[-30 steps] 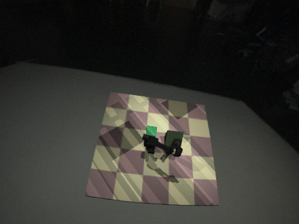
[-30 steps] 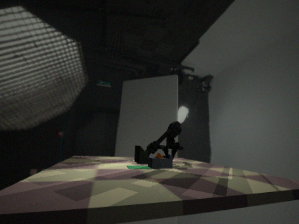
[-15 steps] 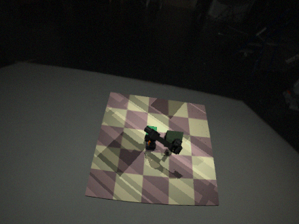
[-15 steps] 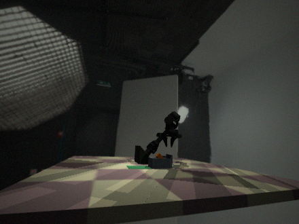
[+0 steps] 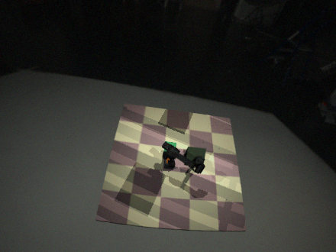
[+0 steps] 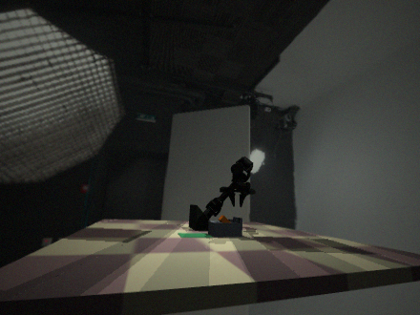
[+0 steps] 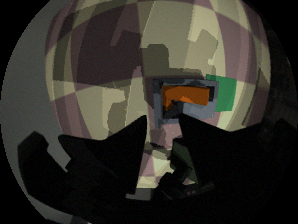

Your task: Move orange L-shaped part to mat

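The orange L-shaped part [image 5: 168, 160] [image 6: 223, 220] [image 7: 187, 94] is in the grey tray [image 6: 225, 230] [image 7: 202, 112]. In the exterior view some of it shows tilted above the tray's rim, on the side toward the mat. In the wrist view its long arm points toward the mat and its L-shaped end is on the left. My gripper [image 6: 238, 205] [image 7: 163, 118] is partly open and empty, above the tray and clear of the part. The green mat [image 5: 171, 144] [image 6: 193, 235] [image 7: 226, 95] lies beside the tray with nothing on it.
The arm's dark base block [image 5: 196, 153] [image 6: 196, 219] stands near the tray and mat. The arm hides much of the tray in the top view. Light and shadow patches cross the checkered table top [image 5: 145, 134].
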{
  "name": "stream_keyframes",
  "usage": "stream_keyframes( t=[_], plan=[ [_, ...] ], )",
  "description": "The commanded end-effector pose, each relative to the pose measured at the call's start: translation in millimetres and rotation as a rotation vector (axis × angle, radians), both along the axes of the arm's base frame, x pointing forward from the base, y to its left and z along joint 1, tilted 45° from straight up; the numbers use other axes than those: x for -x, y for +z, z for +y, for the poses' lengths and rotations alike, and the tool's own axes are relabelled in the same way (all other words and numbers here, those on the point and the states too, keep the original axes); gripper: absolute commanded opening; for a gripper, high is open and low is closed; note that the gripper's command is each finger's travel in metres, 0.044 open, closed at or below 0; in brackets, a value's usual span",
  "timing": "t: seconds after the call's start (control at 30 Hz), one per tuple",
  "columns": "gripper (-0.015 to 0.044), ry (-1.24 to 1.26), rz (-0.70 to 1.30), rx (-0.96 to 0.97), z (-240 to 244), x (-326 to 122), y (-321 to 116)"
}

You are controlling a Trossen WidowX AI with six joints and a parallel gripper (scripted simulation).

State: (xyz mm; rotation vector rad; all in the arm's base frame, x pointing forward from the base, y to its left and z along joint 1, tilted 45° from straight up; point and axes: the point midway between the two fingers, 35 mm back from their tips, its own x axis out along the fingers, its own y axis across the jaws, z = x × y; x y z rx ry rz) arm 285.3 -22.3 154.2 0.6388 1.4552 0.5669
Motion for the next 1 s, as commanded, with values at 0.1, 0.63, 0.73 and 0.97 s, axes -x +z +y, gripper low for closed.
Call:
stream_keyframes(
  t=[0.1, 0.63, 0.73, 0.97],
  plan=[
    [0.0180, -0.003, 0.000, 0.000, -0.2, -0.2, -0.2],
    [0.0280, 0.782, -0.753, 0.047, -39.3, -7.4, -34.8],
    [0.0280, 0.974, -0.938, 0.056, -48.8, -7.8, -43.7],
    [0.0280, 1.133, -1.093, 0.062, -56.6, -7.8, -51.2]
  ],
)
